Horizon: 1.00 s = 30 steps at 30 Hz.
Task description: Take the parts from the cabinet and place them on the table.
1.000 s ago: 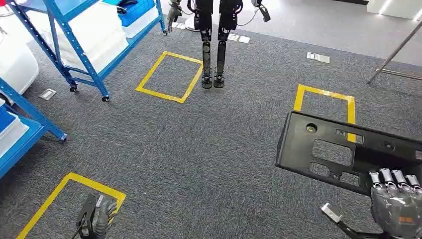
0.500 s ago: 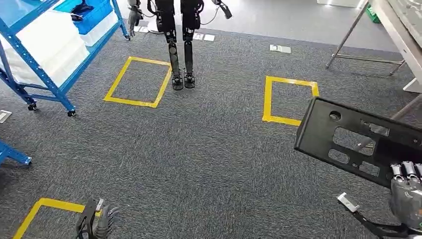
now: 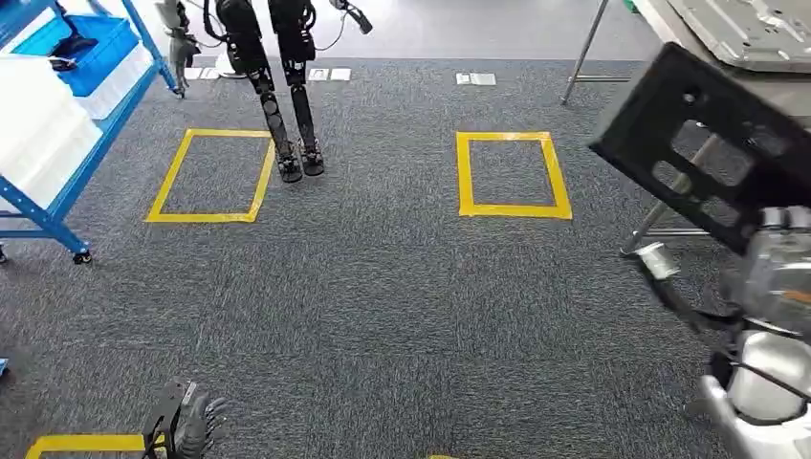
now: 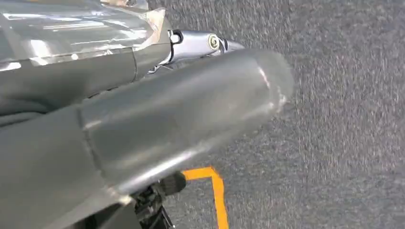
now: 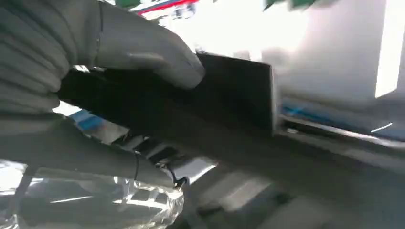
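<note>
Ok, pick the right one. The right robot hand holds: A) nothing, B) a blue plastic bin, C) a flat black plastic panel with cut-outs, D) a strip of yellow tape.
C: the right robot hand grips the flat black plastic panel with cut-outs by its lower edge, raised near the table.

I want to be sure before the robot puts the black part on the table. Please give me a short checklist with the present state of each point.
1. Right hand grips the black part: ok, the thumb lies over its edge in the right wrist view.
2. Table in the head view: ok, its edge and leg are at the upper right, near the part.
3. Free place on the table: cannot tell; a grey metal sheet already lies there.
4. Part level for setting down: not ok, it is tilted.
5. Left hand out of the way: ok, low over the carpet, holding nothing.
6. Other robot away from the path: ok, it stands beside a far yellow square.
</note>
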{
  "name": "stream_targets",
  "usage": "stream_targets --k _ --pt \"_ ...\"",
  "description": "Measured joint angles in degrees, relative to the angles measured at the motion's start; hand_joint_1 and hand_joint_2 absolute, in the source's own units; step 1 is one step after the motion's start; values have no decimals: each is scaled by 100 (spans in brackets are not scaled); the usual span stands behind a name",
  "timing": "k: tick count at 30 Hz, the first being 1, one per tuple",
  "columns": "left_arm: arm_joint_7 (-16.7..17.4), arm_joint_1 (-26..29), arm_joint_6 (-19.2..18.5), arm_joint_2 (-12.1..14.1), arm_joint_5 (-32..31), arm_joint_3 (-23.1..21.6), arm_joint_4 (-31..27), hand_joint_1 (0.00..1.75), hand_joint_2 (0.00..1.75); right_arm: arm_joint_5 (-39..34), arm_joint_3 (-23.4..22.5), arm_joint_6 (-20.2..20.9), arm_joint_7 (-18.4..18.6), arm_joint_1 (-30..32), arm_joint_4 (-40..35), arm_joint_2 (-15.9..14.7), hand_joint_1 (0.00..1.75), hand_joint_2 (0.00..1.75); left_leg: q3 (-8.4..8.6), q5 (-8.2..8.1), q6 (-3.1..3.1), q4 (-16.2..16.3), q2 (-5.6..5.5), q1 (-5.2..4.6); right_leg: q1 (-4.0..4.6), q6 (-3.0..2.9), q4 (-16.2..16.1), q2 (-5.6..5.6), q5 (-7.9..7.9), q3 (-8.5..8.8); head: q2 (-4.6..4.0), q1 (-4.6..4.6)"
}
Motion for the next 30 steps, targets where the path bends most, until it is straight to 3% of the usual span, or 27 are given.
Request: stream_targets --k 1,2,3,5,6,7,8,9,10,11,12,14,15,16,17,18,19,21,22,23,25,26,30 --pt "0 -4 -7 -9 -4 0 -13 0 0 -11 301 42 -41 -21 26 -80 175 175 -24 -49 -39 51 -105 44 -94 -42 -12 33 20 34 0 -7" --pt "-4 3 -7 -13 -15 6 -20 0 0 -7 548 57 -65 -80 45 -138 175 175 -116 -221 -48 267 -378 53 -80 -67 -7 71 24 24 0 -20" --pt "-4 15 -7 -11 -15 17 -20 0 0 2 753 74 -74 -160 59 -163 175 175 -296 -447 -52 650 -543 55 -74 -143 -6 111 30 17 0 -28" --pt "-7 72 4 -11 -15 55 -18 0 0 2 1087 142 -78 -278 74 -204 175 175 -777 -825 -57 1606 -676 48 -32 -158 -5 245 25 15 0 -39" --pt "-9 93 13 -13 -15 68 -18 0 0 2 1217 146 -85 -277 85 -221 175 175 -946 -840 -47 1858 -688 48 -6 -160 -4 309 24 19 0 -37" --pt "-9 107 13 -13 -15 72 -18 0 0 4 1288 146 -85 -279 92 -228 175 175 -980 -723 -21 1819 -699 43 13 -161 -1 375 23 22 0 -35" --pt "-9 111 13 -13 -15 74 -18 0 0 4 1360 146 -85 -291 94 -233 175 175 -900 -492 15 1553 -712 35 27 -161 0 447 23 27 0 -42" --pt "-11 107 13 -11 -15 76 -18 0 0 2 1416 146 -85 -311 94 -243 175 175 -694 -162 61 1045 -765 29 36 -160 0 527 23 40 0 -35" --pt "-18 104 13 -6 -15 79 -20 0 0 -9 1458 149 -81 -330 98 -250 175 175 -478 122 105 533 -915 18 36 -159 0 591 22 52 0 -39" --pt "-22 104 13 0 -15 85 -20 0 0 -4 1489 149 -76 -346 102 -259 175 175 -346 220 160 202 -1252 24 13 -158 -4 648 22 29 0 -31" --pt "-24 118 11 9 -15 96 -20 0 0 -2 1533 151 -74 -395 107 -265 175 175 -300 198 166 83 -1316 53 77 -151 18 721 26 -11 0 -17" --pt "-33 114 13 13 -13 101 -20 0 0 -4 1602 151 -72 -396 111 -276 175 175 -292 173 161 74 -1173 -14 -20 -99 -1 868 57 -60 0 -48" --pt "-33 92 13 13 -13 103 -22 0 0 -4 1642 151 -72 -391 113 -304 175 175 -273 184 169 41 -1098 -23 -20 -63 -20 947 79 -77 0 -52" --pt "-33 80 15 11 -9 103 -33 0 0 -2 1657 151 -72 -391 113 -344 175 175 -213 236 200 -65 -1008 27 39 -47 -8 929 71 -113 0 -39" --pt "-37 69 11 2 -7 103 -35 0 0 -2 1668 151 -72 -395 113 -362 175 175 -164 265 207 -134 -944 17 9 -54 150 579 -11 -196 0 -44" --pt "-37 73 13 2 -7 105 -35 0 0 -2 1686 151 -72 -449 118 -379 175 175 -154 264 218 -149 -862 15 22 -67 491 345 -183 -367 0 -11" --pt "-37 88 13 2 -7 107 -35 0 0 -2 1699 151 -70 -475 118 -375 175 175 -148 262 217 -148 -778 13 17 -65 925 261 -354 -593 0 -2" --pt "-37 98 13 0 -7 109 -35 0 0 -4 1743 151 -70 -462 127 -368 175 175 -157 249 222 -142 -606 11 -33 -8 1702 214 -577 -1011 0 -4" --pt "-37 100 13 -2 -7 109 -35 0 0 -4 1766 151 -72 -439 137 -368 175 175 -154 240 209 -142 -530 16 -74 54 1751 195 -546 -1049 0 -4" --pt "-37 99 13 -9 -4 109 -35 0 0 -4 1773 151 -72 -429 144 -370 175 175 -152 228 191 -140 -466 23 -117 132 1519 174 -424 -942 0 -2" --pt "-37 99 13 -20 7 109 -35 0 0 -4 1773 151 -72 -424 148 -383 175 175 -131 192 136 -124 -334 43 -210 305 480 6 -30 -397 0 -7" --pt "-37 98 13 -20 9 109 -35 0 0 -4 1773 151 -70 -423 148 -386 175 175 -128 185 125 -117 -323 45 -220 322 342 -42 11 -321 0 -5" --pt "-37 98 13 -20 11 109 -35 0 0 -4 1773 151 -72 -423 148 -386 175 175 -126 181 119 -113 -318 45 -223 330 277 -70 31 -284 0 -4"
